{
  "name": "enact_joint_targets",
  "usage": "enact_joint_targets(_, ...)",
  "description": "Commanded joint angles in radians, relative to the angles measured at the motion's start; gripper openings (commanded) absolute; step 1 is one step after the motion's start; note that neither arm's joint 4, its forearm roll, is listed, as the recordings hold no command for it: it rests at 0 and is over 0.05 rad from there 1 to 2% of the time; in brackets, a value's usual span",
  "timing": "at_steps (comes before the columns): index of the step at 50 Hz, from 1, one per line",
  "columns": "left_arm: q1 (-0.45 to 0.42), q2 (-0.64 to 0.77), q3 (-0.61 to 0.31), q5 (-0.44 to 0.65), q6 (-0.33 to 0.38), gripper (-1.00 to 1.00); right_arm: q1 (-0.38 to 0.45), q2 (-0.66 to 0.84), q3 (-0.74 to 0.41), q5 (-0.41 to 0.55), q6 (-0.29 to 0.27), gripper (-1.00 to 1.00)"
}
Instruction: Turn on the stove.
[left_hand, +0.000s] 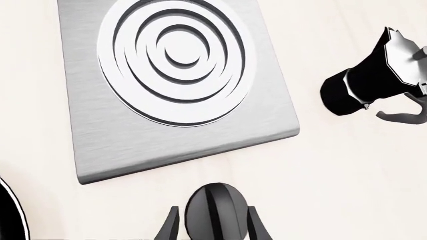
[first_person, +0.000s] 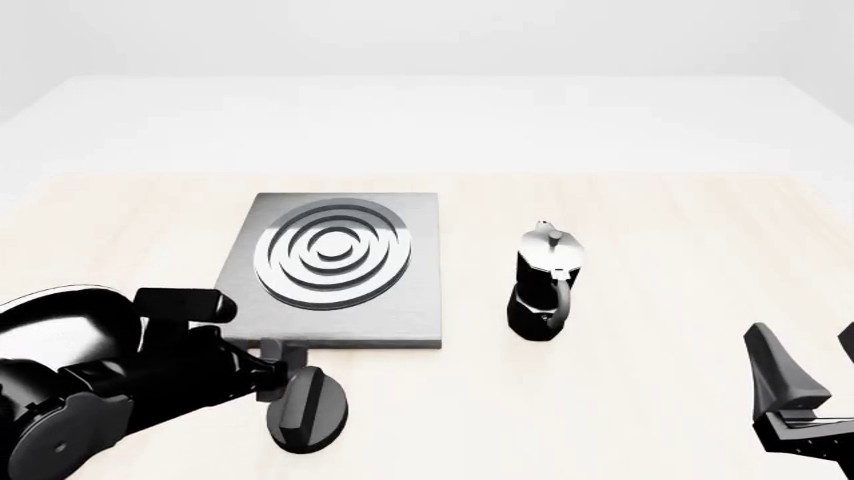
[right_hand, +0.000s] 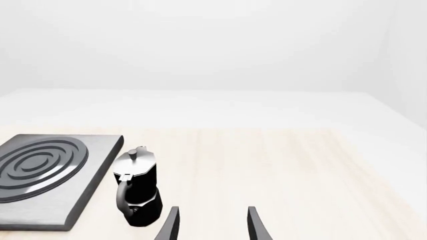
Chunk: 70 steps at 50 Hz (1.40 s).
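Brushed-grey stove (first_person: 400, 310) with silver rings, black knob (first_person: 310, 408), black-and-silver moka pot (first_person: 545, 290).

The left arm (first_person: 120, 390) reaches in low from the near left, its wrist bent toward the middle. The left gripper (left_hand: 212, 227) has its jaws on either side of the knob (left_hand: 215, 212), close to its flanks; contact cannot be confirmed. The right gripper (first_person: 807, 375) sits at the near right, upright, jaws spread apart and holding nothing.
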Motion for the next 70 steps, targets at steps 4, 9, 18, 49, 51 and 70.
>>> enact_joint_targets(4, -0.02, 0.037, 0.025, -0.052, -0.063, 1.0, -0.001, 0.004, 0.0, -0.003, 0.002, 1.0)
enact_joint_targets(9, -0.016, 0.051, 0.027, -0.069, -0.079, 1.0, 0.001, 0.01, 0.0, -0.008, -0.001, 1.0)
enact_joint_targets(18, -0.032, 0.069, 0.05, -0.105, -0.119, 1.0, 0.001, 0.013, 0.0, -0.01, -0.001, 1.0)
enact_joint_targets(49, -0.042, 0.159, 0.084, -0.212, -0.155, 1.0, -0.001, 0.012, 0.0, -0.008, -0.001, 1.0)
enact_joint_targets(51, -0.041, 0.162, 0.083, -0.216, -0.157, 1.0, -0.001, 0.012, 0.0, -0.008, -0.001, 1.0)
enact_joint_targets(70, -0.019, 0.242, 0.092, -0.289, -0.15, 1.0, 0.0, 0.02, 0.0, -0.013, 0.002, 1.0)
